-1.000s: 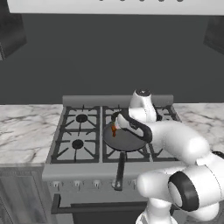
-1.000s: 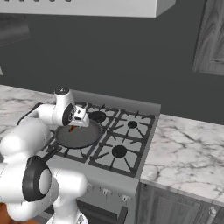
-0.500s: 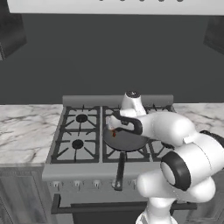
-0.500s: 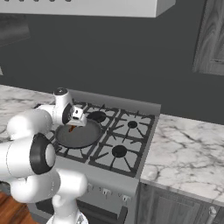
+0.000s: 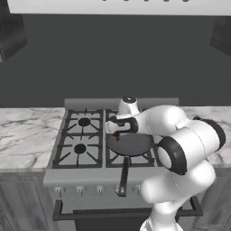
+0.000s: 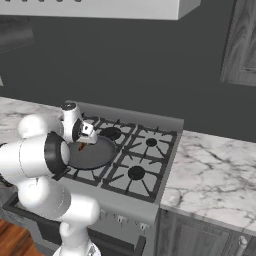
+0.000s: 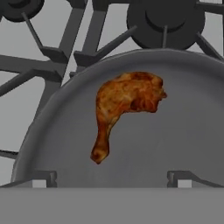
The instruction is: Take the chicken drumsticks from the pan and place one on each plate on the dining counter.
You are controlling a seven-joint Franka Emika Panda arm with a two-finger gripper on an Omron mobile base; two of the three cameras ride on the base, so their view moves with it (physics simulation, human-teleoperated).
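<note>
The tool (image 7: 112, 179), jaws spread wide, hovers over a drumstick (image 7: 124, 105) near the far-left edge of the pan (image 7: 175, 144); closing on its thin, glossy bone end risks a slip.

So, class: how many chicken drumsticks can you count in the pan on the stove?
1. A single chicken drumstick lies in the pan, near its rim on the side towards the left burners. The arm covers part of the pan in the base views, so another may be hidden.

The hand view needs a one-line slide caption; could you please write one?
Open gripper above a chicken drumstick lying in the pan on the stove.
</note>
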